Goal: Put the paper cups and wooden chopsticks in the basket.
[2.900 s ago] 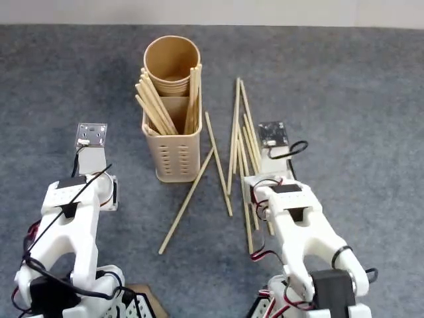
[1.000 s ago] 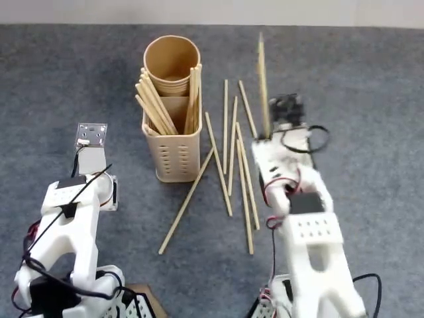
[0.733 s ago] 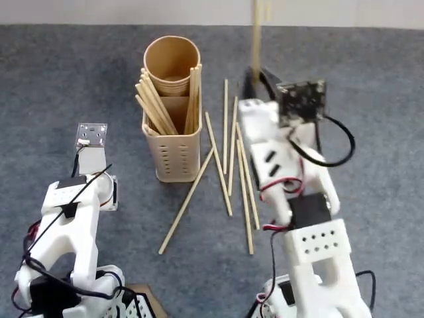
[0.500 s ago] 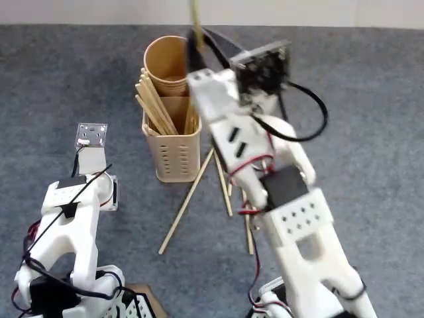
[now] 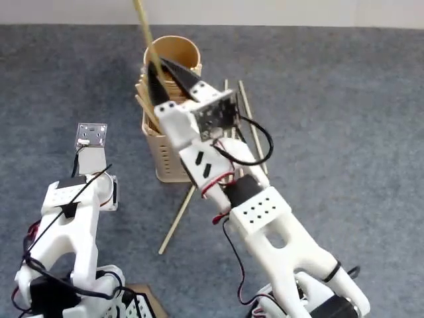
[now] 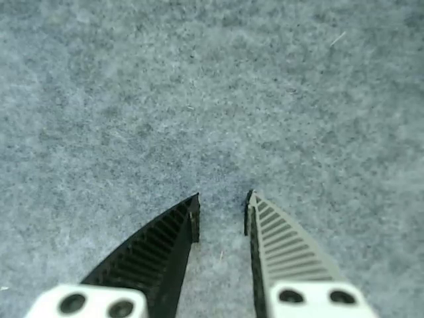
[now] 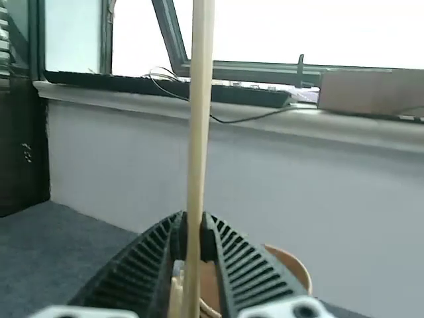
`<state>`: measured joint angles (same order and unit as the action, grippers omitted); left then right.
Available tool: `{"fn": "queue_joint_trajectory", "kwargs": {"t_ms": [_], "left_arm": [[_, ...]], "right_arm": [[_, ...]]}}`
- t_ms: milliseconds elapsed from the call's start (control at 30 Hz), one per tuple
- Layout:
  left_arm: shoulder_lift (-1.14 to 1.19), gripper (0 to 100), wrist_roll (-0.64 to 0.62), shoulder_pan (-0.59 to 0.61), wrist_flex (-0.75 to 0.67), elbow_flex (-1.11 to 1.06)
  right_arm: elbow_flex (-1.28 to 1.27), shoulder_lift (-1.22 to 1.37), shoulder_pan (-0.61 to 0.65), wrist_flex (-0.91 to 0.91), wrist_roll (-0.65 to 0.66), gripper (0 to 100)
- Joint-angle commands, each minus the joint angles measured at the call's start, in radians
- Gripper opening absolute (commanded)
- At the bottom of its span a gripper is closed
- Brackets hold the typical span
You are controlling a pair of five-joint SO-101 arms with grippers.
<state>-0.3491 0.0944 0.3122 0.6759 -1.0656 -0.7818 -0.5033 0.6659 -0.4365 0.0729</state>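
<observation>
One table (image 5: 358,132), grey-carpeted. One right arm (image 5: 265,218) leaning toward the far edge, its right gripper (image 5: 158,64) above the basket and clenched on a single wooden chopstick (image 5: 142,20), which is held nearly upright. One left gripper (image 6: 222,199) near the left edge, low over bare carpet, jaws parted, holding nothing. One basket (image 5: 169,159) standing mid-table toward the far edge. Stacked paper cups (image 5: 179,45) in its far end. A set of bundled chopsticks (image 5: 142,99) inside, beside the cups. Several loose chopsticks (image 5: 175,222) lying on the table along the basket's near and right-edge sides.

Office-like room, suggested by a wide window (image 7: 298,30), cables (image 7: 245,119) trailed along the sill (image 7: 371,126), grey-carpeted desk (image 5: 358,99).
</observation>
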Motion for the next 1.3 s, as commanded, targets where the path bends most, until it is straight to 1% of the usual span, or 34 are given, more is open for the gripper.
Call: {"fn": "queue_joint_trajectory", "kwargs": {"t_ms": [0, 100, 233, 267, 600, 667, 767, 833, 967, 1000, 1067, 1100, 1167, 1267], "left_arm": [[0.002, 15, 0.012, -0.025, -0.017, 0.002], [0.002, 15, 0.012, -0.025, -0.017, 0.002], [0.002, 15, 0.012, -0.025, -0.017, 0.002], [0.002, 15, 0.012, -0.025, -0.017, 0.002], [0.002, 15, 0.012, -0.025, -0.017, 0.002], [0.002, 15, 0.012, -0.025, -0.017, 0.002], [0.002, 15, 0.012, -0.025, -0.017, 0.002], [0.002, 15, 0.012, -0.025, -0.017, 0.002], [0.002, 15, 0.012, -0.025, -0.017, 0.002], [0.002, 15, 0.012, -0.025, -0.017, 0.002], [0.002, 15, 0.012, -0.025, -0.017, 0.002], [0.002, 15, 0.012, -0.025, -0.017, 0.002], [0.002, 15, 0.012, -0.025, -0.017, 0.002], [0.002, 15, 0.012, -0.025, -0.015, 0.002]], "right_arm": [[-0.067, -0.004, -0.027, -0.059, 0.002, 0.9], [-0.108, -0.004, -0.031, -0.058, 0.002, 2.7], [-0.122, -0.015, -0.031, -0.058, -0.003, 18.0], [-0.120, -0.015, -0.031, -0.051, -0.003, 19.7], [-0.116, -0.028, -0.031, -0.042, 0.002, 14.6], [-0.116, -0.088, -0.058, 0.062, -0.002, 11.3], [-0.091, -0.262, -0.137, 0.348, -0.003, 4.3], [-0.047, -0.407, -0.197, 0.573, -0.003, 1.2], [0.067, -0.659, -0.331, 1.093, -0.003, 0.6], [0.091, -0.676, -0.346, 1.210, 0.000, 0.7], [0.113, -0.664, -0.351, 1.383, 0.015, 1.4], [0.105, -0.648, -0.351, 1.420, 0.041, 2.8], [0.030, -0.593, -0.348, 1.423, 0.072, 7.3], [-0.094, -0.487, -0.344, 1.325, 0.100, 13.5]]}}
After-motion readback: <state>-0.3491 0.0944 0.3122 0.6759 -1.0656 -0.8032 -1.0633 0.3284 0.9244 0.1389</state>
